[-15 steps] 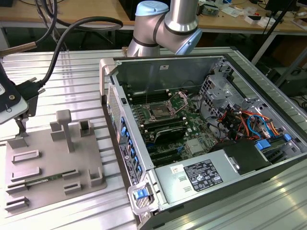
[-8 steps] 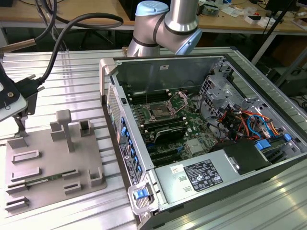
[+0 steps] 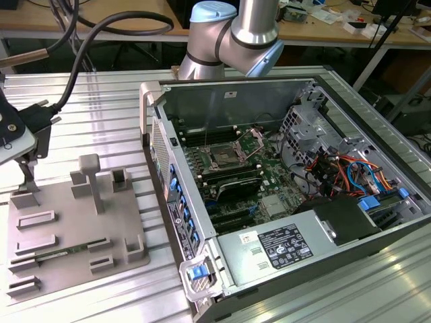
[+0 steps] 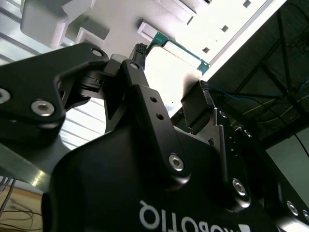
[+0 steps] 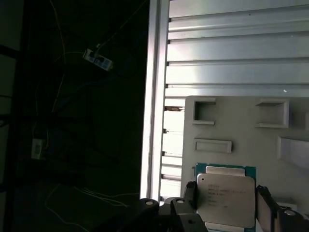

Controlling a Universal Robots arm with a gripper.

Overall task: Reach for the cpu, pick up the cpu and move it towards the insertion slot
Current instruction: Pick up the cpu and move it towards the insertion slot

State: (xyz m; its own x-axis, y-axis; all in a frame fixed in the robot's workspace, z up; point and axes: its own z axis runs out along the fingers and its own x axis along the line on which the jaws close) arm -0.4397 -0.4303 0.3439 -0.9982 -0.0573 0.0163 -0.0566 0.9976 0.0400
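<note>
The hand (image 3: pixel 28 180) is closed on the cpu (image 5: pixel 225 199), its fingers (image 5: pixel 190 193) pressed to two opposite edges, over the grey tray (image 3: pixel 71 225) on the bench (image 3: pixel 101 111); in the exterior view that is nine o'clock of the insertion slot (image 3: pixel 222 159), well apart

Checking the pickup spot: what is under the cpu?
In the first wrist view, the grey tray lies beneath the cpu. The patch directly under it is covered; they do not touch.
</note>
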